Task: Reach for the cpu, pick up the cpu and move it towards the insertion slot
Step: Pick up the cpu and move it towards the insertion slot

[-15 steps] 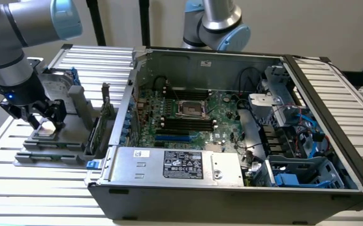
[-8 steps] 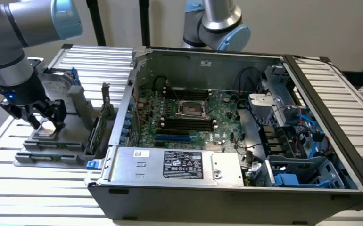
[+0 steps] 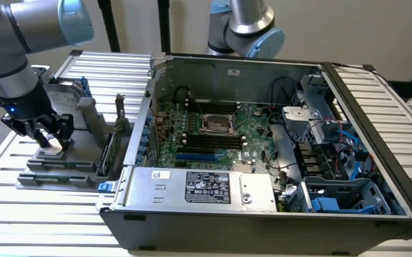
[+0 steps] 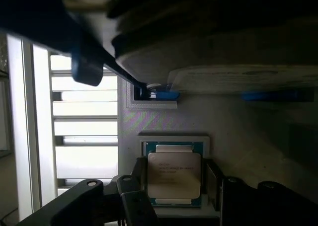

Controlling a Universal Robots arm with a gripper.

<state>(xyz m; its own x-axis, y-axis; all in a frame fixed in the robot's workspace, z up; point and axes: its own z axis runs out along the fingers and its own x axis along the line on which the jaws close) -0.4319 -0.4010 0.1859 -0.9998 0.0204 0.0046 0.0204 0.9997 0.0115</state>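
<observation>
The cpu (image 4: 174, 172), a small square chip with a silvery top on a green board, lies flat in a white-rimmed pocket of the grey holder (image 3: 56, 172) at the exterior view's left. My gripper (image 4: 175, 169) is lowered over it, a dark finger (image 4: 138, 179) close on one side and another finger (image 4: 213, 182) on the opposite side, a thin gap still showing there. In the exterior view my gripper (image 3: 53, 140) hangs right above that holder. The insertion slot (image 3: 216, 124) is the square socket in the middle of the motherboard inside the open computer case (image 3: 263, 214).
A silver hard drive (image 3: 67, 90) in a blue frame stands just behind my gripper. Upright cards (image 3: 113, 140) sit in the holder between me and the case wall. A second arm (image 3: 245, 29) rises behind the case. Slatted white table (image 3: 42, 219) surrounds everything.
</observation>
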